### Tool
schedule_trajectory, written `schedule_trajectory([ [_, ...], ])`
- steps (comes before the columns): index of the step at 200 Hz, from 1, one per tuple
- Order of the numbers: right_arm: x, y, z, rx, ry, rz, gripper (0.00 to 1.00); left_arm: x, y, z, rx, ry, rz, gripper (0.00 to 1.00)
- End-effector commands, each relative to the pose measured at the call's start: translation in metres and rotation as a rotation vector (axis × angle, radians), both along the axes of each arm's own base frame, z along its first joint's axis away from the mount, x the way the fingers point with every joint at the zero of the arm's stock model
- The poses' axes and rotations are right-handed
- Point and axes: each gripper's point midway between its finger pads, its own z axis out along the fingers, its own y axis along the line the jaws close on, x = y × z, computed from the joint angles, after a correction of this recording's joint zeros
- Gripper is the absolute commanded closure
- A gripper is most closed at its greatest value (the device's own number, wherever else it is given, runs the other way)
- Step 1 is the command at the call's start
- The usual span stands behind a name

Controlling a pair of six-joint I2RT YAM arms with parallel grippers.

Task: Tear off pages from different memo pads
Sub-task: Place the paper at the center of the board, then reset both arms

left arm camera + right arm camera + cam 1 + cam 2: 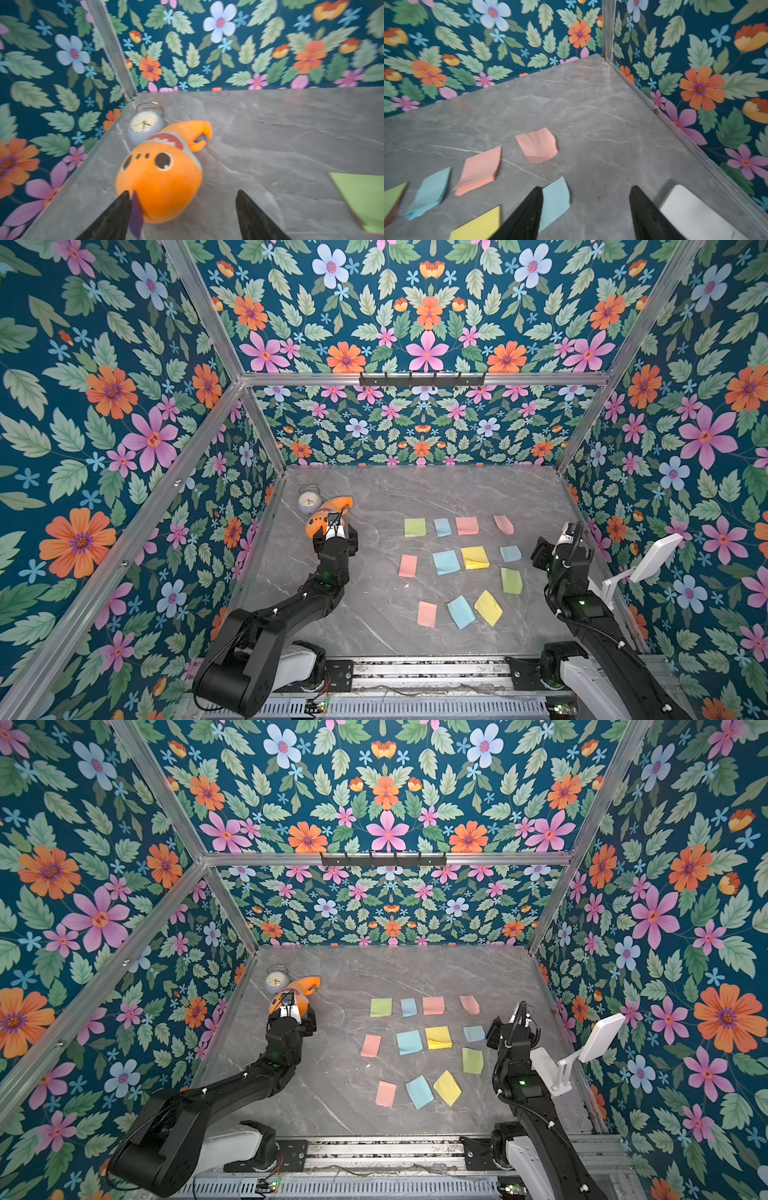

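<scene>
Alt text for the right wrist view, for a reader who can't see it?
Right gripper open above a grey table, holding nothing. A blue page lies by one finger; a creased pink page and a pink pad lie beyond, floral walls behind.

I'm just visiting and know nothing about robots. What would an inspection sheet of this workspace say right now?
Surface: grey marble-look table, nothing spilled.
Job's things: twelve pastel squares in loose rows; salmon memo pad visibly thick; pink page beside it, loose and creased.
Clutter: alarm clock, orange plush toy, white stand.
Tools: left tool open near the plush toy; right tool open, empty.
Cables: black cable looped on right arm; thin wires along front rail.
Surroundings: floral walls, aluminium frame.
</scene>
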Motion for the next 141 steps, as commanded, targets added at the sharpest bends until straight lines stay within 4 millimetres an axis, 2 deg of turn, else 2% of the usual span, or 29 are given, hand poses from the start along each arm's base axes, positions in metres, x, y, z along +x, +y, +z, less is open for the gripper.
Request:
schedule_trajectory([
  [1, 0.012, 0.000, 0.000, 0.002, -0.047, 0.008, 0.33, 0.003, 0.020, 0.009, 0.050, -0.063, 0.089, 0.19],
  [34, 0.030, -0.005, -0.018, -0.024, -0.072, -0.027, 0.32, 0.004, 0.036, -0.004, 0.022, -0.080, 0.063, 0.15],
  [50, 0.040, -0.004, -0.025, -0.044, -0.069, -0.013, 0.33, 0.007, 0.036, -0.010, -0.004, -0.083, -0.007, 0.14],
  [85, 0.063, 0.017, -0.040, -0.056, -0.044, 0.121, 0.34, 0.011, 0.036, -0.022, -0.020, -0.092, -0.078, 0.14],
  [112, 0.067, 0.023, -0.041, -0.079, -0.044, 0.173, 0.32, 0.018, 0.035, -0.028, -0.038, -0.059, -0.106, 0.13],
  [133, 0.065, 0.027, -0.036, -0.110, -0.111, 0.210, 0.31, 0.019, 0.040, -0.030, -0.054, -0.062, -0.091, 0.09],
  [141, 0.062, 0.028, -0.041, -0.118, -0.135, 0.221, 0.31, 0.020, 0.042, -0.032, -0.062, -0.060, -0.089, 0.09],
])
